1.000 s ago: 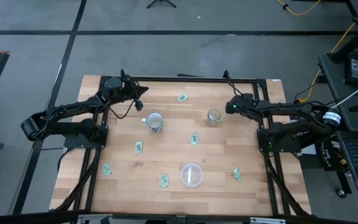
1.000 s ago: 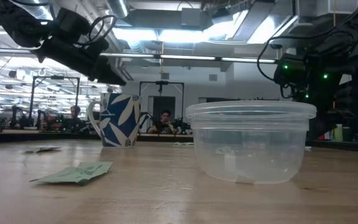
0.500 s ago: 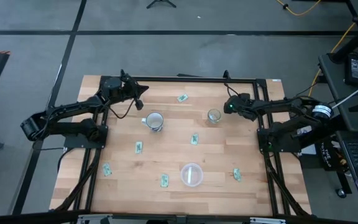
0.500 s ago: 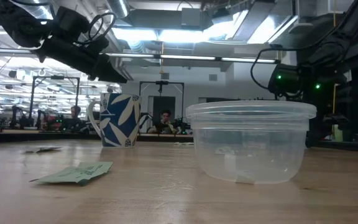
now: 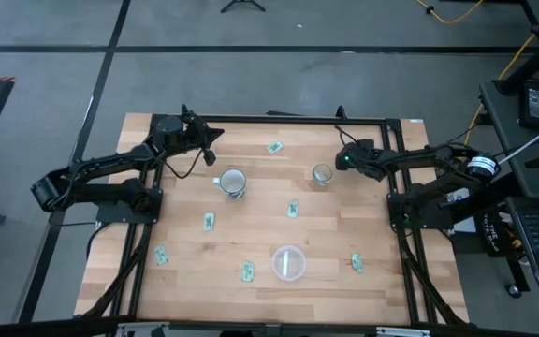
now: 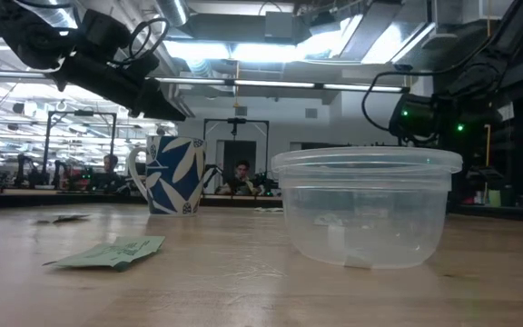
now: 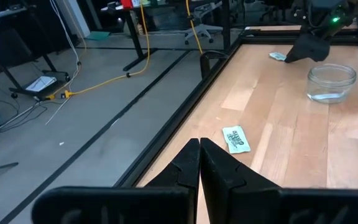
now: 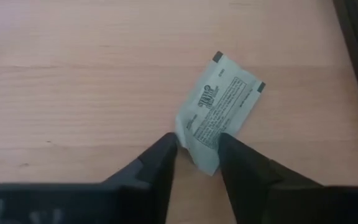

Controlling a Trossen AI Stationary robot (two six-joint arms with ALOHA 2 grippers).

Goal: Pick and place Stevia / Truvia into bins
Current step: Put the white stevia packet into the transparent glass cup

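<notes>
High view: six Stevia sachets lie loose on the wooden table (image 5: pixel 251 225) — one far centre (image 5: pixel 274 147), one mid-table (image 5: pixel 293 210), one left of centre (image 5: pixel 209 222), one at the near left (image 5: pixel 161 256), one near centre (image 5: pixel 247 271), one at the near right (image 5: pixel 356 263). The round clear container (image 5: pixel 288 262) sits near the front; the small glass cup (image 5: pixel 322 174) is far right of centre, and a patterned mug (image 5: pixel 232 182) far left of centre. Whether either bin holds anything cannot be told here. Right gripper (image 5: pixel 343 161) hangs just beside the glass cup; left gripper (image 5: pixel 211 134) waits over the far-left edge. Judging by this, most of the sorting is left.

Low view: the container (image 6: pixel 367 207) looks empty or nearly so; a sachet (image 6: pixel 112 252) lies flat to its left. Behind is an open workshop with ceiling lights, and seated people far off.

Left wrist view: its fingers (image 7: pixel 188 167) are pressed together, holding nothing. A sachet (image 7: pixel 235 138) lies by the table edge; beyond, a grey floor with yellow cable.

Right wrist view: its fingers (image 8: pixel 160 162) straddle the corner of a sachet (image 8: pixel 219 117), partly spread; the sachet lies flat on the wood, apparently not yet lifted.
</notes>
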